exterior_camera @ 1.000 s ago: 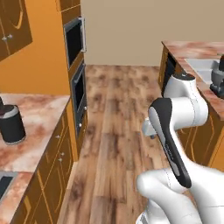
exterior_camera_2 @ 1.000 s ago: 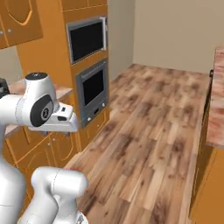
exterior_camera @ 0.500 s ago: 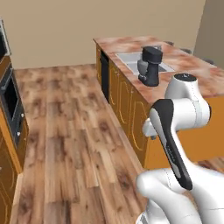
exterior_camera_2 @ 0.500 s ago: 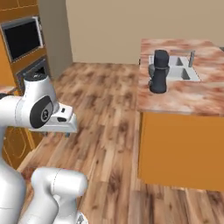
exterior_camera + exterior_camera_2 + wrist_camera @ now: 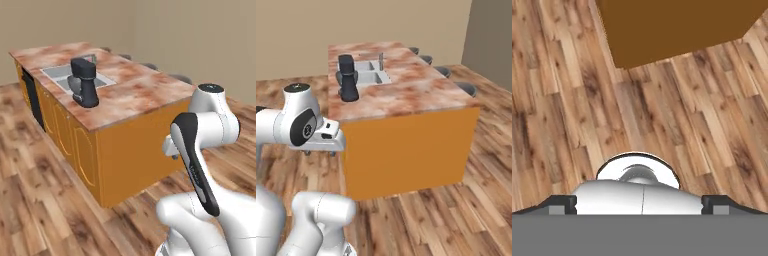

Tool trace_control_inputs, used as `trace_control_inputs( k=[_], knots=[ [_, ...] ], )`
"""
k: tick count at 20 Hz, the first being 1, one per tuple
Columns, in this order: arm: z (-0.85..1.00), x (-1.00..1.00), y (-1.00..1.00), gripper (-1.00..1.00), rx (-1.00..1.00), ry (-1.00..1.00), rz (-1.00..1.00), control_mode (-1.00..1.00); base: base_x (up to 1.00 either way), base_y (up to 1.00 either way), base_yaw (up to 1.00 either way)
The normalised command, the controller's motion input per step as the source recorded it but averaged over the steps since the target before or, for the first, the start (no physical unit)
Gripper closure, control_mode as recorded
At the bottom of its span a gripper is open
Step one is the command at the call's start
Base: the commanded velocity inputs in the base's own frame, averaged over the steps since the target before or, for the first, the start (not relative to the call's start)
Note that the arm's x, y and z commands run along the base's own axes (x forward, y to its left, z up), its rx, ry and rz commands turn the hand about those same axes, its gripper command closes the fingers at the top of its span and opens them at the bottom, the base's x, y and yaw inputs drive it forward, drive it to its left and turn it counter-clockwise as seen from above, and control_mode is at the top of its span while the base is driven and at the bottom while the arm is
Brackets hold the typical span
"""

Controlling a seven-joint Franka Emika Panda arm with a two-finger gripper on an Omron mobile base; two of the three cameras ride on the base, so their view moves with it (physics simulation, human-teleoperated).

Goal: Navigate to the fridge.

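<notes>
The fridge is out of view. My arm is folded up over the base, with the hand (image 5: 171,148) held low in front of the orange end panel of the kitchen island (image 5: 135,150). In the right base view the hand (image 5: 331,142) sits just left of that island (image 5: 411,150). In the hand view my gripper (image 5: 640,206) looks down at the wooden floor (image 5: 662,110), its dark fingertips (image 5: 562,205) wide apart and open with nothing between them.
The island has a pink marble top (image 5: 135,92), a sink (image 5: 62,75) and a black countertop machine (image 5: 85,82) beside it. Stools (image 5: 466,89) stand along its far side. Beige walls (image 5: 200,35) rise behind. Wooden floor (image 5: 456,220) runs around the island.
The whole picture has swung: the base has turned away from the wall ovens. The island has come from the right side to the middle of both base views. The arm keeps its folded pose.
</notes>
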Motion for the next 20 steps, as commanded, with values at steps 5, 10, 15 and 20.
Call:
trace_control_inputs(
  k=[5,10,15,20],
  knots=[
    [0.00,0.00,0.00,-1.00,0.00,0.00,0.00,1.00,0.24,-0.82,-0.61],
    [0.00,0.00,0.00,-1.00,0.00,0.00,0.00,1.00,0.37,-0.73,-0.60],
    [0.00,0.00,0.00,-1.00,0.00,0.00,0.00,1.00,0.38,-0.65,-0.60],
    [0.00,0.00,0.00,-1.00,0.00,0.00,0.00,1.00,0.07,-0.68,-0.65]
  ],
)
